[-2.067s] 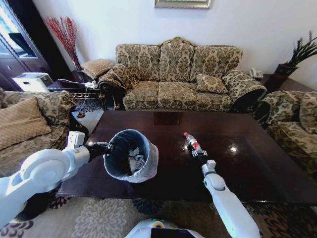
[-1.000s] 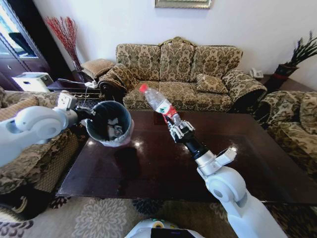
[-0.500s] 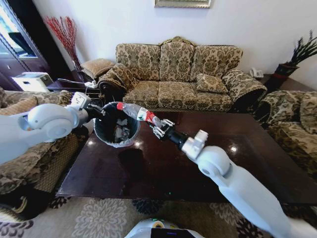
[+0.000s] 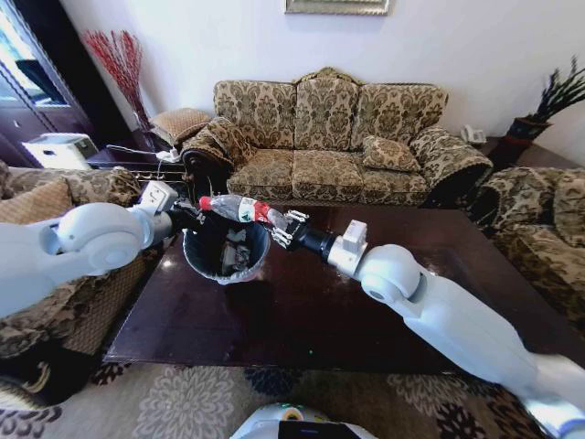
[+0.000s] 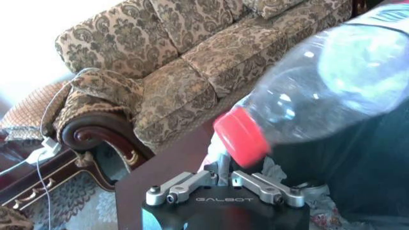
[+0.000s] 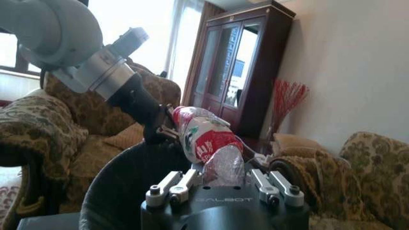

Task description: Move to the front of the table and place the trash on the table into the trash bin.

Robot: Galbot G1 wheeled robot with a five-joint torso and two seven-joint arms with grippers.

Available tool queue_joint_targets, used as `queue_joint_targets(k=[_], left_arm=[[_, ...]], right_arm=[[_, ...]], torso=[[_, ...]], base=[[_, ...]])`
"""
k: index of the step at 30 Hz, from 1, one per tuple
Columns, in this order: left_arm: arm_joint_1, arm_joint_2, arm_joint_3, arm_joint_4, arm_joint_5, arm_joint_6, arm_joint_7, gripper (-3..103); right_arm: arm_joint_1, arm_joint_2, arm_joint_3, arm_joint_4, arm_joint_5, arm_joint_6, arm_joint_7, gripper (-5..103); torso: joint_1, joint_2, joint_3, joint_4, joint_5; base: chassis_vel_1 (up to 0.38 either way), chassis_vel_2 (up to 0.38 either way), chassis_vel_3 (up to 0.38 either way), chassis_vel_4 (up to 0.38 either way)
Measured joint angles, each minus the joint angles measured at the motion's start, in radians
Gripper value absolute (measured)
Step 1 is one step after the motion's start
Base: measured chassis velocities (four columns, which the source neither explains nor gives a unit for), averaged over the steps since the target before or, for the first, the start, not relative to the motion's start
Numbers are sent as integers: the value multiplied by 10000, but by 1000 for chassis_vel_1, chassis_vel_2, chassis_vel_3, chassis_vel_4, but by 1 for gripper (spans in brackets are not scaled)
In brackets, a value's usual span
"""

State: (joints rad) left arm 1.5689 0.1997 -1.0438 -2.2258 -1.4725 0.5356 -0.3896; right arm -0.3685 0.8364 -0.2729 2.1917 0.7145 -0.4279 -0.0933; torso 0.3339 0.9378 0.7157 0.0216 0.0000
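Note:
My right gripper [image 4: 280, 228] is shut on a clear plastic bottle [image 4: 236, 208] with a red label and red cap, holding it almost level over the mouth of the trash bin [image 4: 224, 248]. The bin is dark inside with a pale bag liner and holds several white scraps. My left gripper [image 4: 189, 213] is shut on the bin's rim, holding it above the left end of the dark glossy table [image 4: 366, 293]. In the left wrist view the bottle [image 5: 319, 91] passes close over that gripper [image 5: 223, 179], cap nearest. The right wrist view shows the bottle [image 6: 208, 141] between the fingers and the bin [image 6: 137, 187] below.
A patterned sofa [image 4: 338, 142] stands behind the table, with armchairs at the left [image 4: 55, 219] and right [image 4: 544, 224]. A side table with cables [image 4: 137, 157] sits at the back left. A patterned rug [image 4: 174, 402] lies in front.
My right arm lifted the bottle off the table and swung it left until it lies over the bin. My left arm raised the bin, then shifted it slightly right and lower.

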Motion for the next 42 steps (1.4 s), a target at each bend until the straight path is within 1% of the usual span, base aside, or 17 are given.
queue_joint_targets(k=[2,3,4,7,8,11,16,18,19,22,25,28,29,32,34,37,42], left_arm=[[-6,-86,23,15,-17,23,1,0],[-12,-118,32,52,-19,42,2,0],[-12,-118,32,52,-19,42,2,0],[-10,-174,59,276,-12,75,19,0],[-10,-174,59,276,-12,75,19,0],[17,-104,63,421,11,75,32,0],[24,29,37,443,42,53,64,0],[25,53,22,356,46,36,67,0],[25,53,22,356,46,36,67,0],[24,46,23,-2,29,33,70,0],[15,44,23,-86,16,33,66,0],[-17,45,23,-286,-41,33,46,0],[-17,45,23,-286,-41,33,46,0],[-48,5,22,-385,-88,34,17,0],[-58,-21,22,-398,-91,35,12,0],[-76,-105,21,-400,-92,45,14,0],[-66,-130,22,-416,-81,44,33,0]], right_arm=[[-238,-226,107,157,-226,63,-210,26],[-465,-403,285,256,-420,171,-406,26],[-465,-403,285,256,-420,171,-406,26],[-1310,-1187,1105,746,-758,398,-1114,26],[-1310,-1187,1105,746,-758,398,-1114,26],[-1728,-1867,1522,1128,-660,392,-1257,26],[-1708,-2269,1787,1291,-722,259,-1428,26],[-1336,-2420,1836,1179,-1131,308,-1823,26],[-1336,-2420,1836,1179,-1131,308,-1823,26],[-354,-2650,1483,978,-1632,456,-2366,25],[-39,-2676,1311,969,-1669,463,-2435,25],[1290,-2619,489,799,-1814,464,-2629,25],[1290,-2619,489,799,-1814,464,-2629,25],[1985,-2668,-101,629,-2067,521,-2913,25],[2033,-2752,-165,630,-2145,577,-3006,25],[2029,-3133,-178,807,-2354,782,-3259,25],[2325,-3202,-381,762,-2849,1104,-3402,25]], torso=[[-1,1,-1,-3,0],[-1,0,0,1,3],[-1,0,0,1,3],[0,0,0,-6,0],[0,0,0,-6,0],[-2,1,-2,-5,4],[-2,1,-2,-4,2],[-2,1,-2,-3,2],[-2,1,-2,-3,2],[-1,1,-1,-1,1],[-1,1,-2,-4,1],[-2,1,-1,-1,-1],[-2,1,-1,-1,-1],[1,1,0,2,-2],[1,1,1,1,-1],[0,1,0,-7,1],[-1,2,0,-5,3]], base=[[0,0,0,0],[0,0,0,0],[0,0,0,0],[0,0,0,0],[0,0,0,0],[0,0,0,0],[0,0,0,0],[0,0,0,0],[0,0,0,0],[0,0,0,0],[0,0,0,0],[0,0,0,0],[0,0,0,0],[0,0,0,0],[0,0,0,0],[0,0,0,0],[0,0,0,0]])
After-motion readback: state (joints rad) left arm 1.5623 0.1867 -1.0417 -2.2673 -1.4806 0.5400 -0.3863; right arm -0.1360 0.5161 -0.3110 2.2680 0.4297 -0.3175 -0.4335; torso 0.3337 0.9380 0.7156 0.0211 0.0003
